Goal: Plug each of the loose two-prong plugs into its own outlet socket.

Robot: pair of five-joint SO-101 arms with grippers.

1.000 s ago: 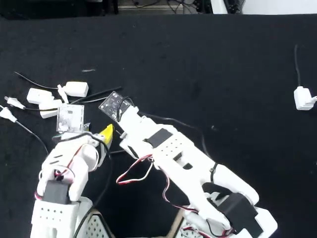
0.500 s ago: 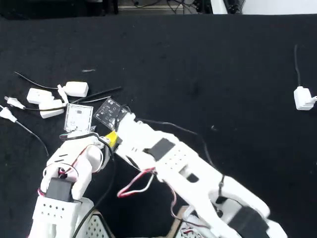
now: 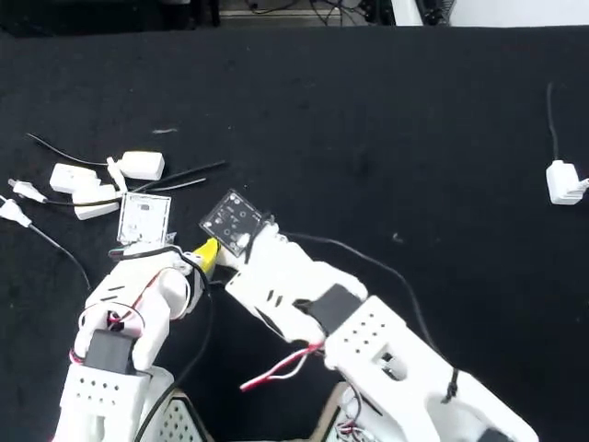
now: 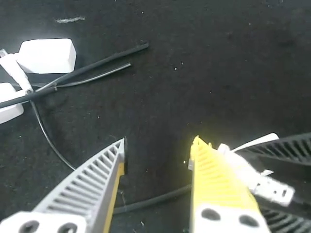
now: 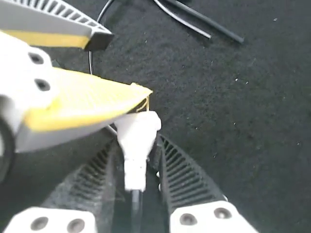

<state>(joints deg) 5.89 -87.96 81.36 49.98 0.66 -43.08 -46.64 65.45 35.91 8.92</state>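
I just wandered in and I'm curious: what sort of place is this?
Likely a robotics test bench: two small white arms at a black table, one holding a white plug, outlet blocks and cords nearby.

Black cloth table; beyond its far edge, tangled cables, white surface

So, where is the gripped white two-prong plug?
Right wrist view: the plug sits in the right gripper, beside the yellow finger of the left gripper.
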